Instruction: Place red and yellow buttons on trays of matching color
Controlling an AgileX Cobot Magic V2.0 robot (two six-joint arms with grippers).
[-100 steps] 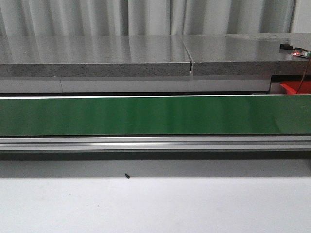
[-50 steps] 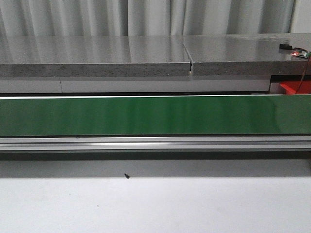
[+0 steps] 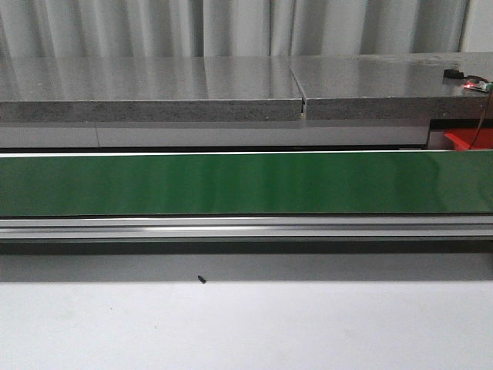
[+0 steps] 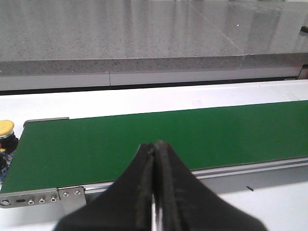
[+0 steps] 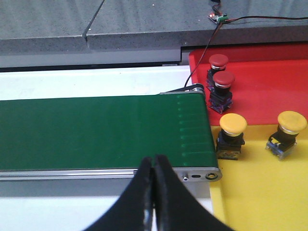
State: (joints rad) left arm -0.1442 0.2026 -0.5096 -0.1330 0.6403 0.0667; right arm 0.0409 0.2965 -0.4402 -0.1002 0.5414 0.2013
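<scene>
Far left of the left wrist view, one yellow button (image 4: 6, 127) sits just off the end of the green belt (image 4: 159, 137). The left gripper (image 4: 155, 147) is pinched closed on nothing, and so is the right gripper (image 5: 153, 163). Right side of the right wrist view: two red buttons (image 5: 222, 80) on the red tray (image 5: 269, 91), two yellow buttons (image 5: 233, 124) on the yellow tray (image 5: 260, 192).

A white counter (image 3: 246, 327) carries a long green belt (image 3: 246, 183). At the belt's right end sit a red tray (image 5: 269, 91) and a yellow tray (image 5: 260, 192).
</scene>
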